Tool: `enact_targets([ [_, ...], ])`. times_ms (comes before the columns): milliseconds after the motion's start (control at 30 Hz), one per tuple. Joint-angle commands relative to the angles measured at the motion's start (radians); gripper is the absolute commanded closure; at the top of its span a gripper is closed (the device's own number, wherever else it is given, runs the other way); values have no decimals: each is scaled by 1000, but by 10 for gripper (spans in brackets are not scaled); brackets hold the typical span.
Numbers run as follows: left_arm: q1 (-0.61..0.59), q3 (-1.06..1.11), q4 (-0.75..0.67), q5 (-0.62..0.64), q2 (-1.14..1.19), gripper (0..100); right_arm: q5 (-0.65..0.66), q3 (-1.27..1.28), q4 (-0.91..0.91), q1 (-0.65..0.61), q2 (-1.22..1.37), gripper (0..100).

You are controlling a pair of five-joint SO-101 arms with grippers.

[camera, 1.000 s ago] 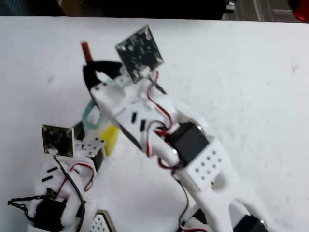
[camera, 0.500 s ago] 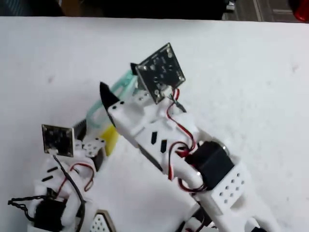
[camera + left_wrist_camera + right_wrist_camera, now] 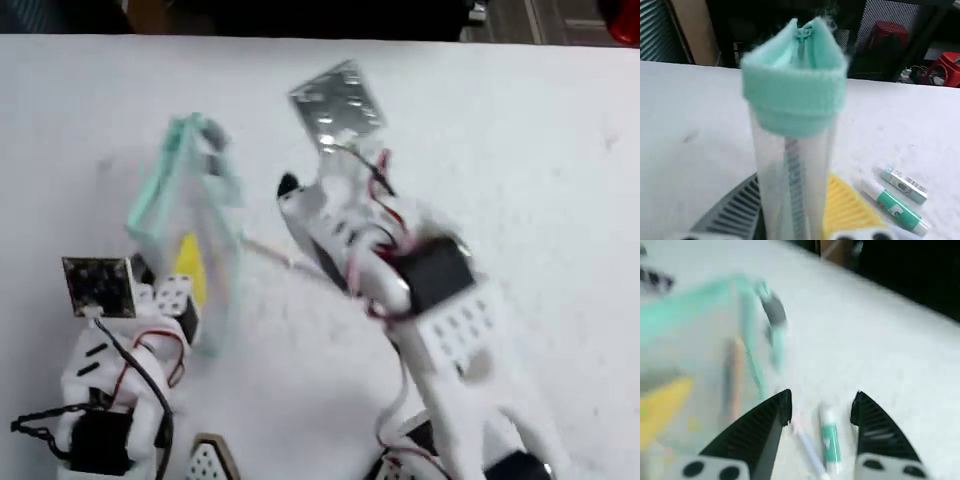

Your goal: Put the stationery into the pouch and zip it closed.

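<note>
My left hand [image 3: 183, 310] is clamped on the lower end of the pouch [image 3: 792, 100]. It holds the pouch upright over the left half of the desk [image 3: 520, 120], with the mint zip band at the top. A yellow piece [image 3: 847, 210] shows by the pouch's lower end; whether it is inside or behind, I cannot tell. My right hand [image 3: 821, 397] hangs with its fingers spread apart over a green-and-white pen [image 3: 830, 445], which lies on the desk near the pouch, toward the desk's middle.
</note>
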Motion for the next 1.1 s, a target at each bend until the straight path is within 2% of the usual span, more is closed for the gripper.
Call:
enact_targets([
  [0, -85, -32, -48, 9, -12, 969, 32, -38, 24, 21, 154, 817],
  [100, -128, -34, -60, 14, -12, 970, 52, -40, -5, 13, 318, 818],
  [300, -139, -34, -63, 14, -12, 970, 207, -46, -122, -88, 619, 819],
  [500, -137, -32, -63, 14, -12, 970, 215, -55, -236, -101, 812, 819],
  [733, -131, -31, -63, 14, -12, 970, 216, -114, -246, -84, 935, 819],
  [800, -131, -29, -68, 14, -12, 970, 216, -126, -255, -84, 975, 845],
  [933, -130, -29, -68, 14, -12, 969, 216, -167, -243, -68, 1013, 993],
  [1000, -130, -32, -68, 14, -12, 969, 216, -175, -222, -68, 1020, 961],
  [1067, -125, -34, -69, 14, -12, 969, 216, -175, -208, -65, 1020, 984],
])
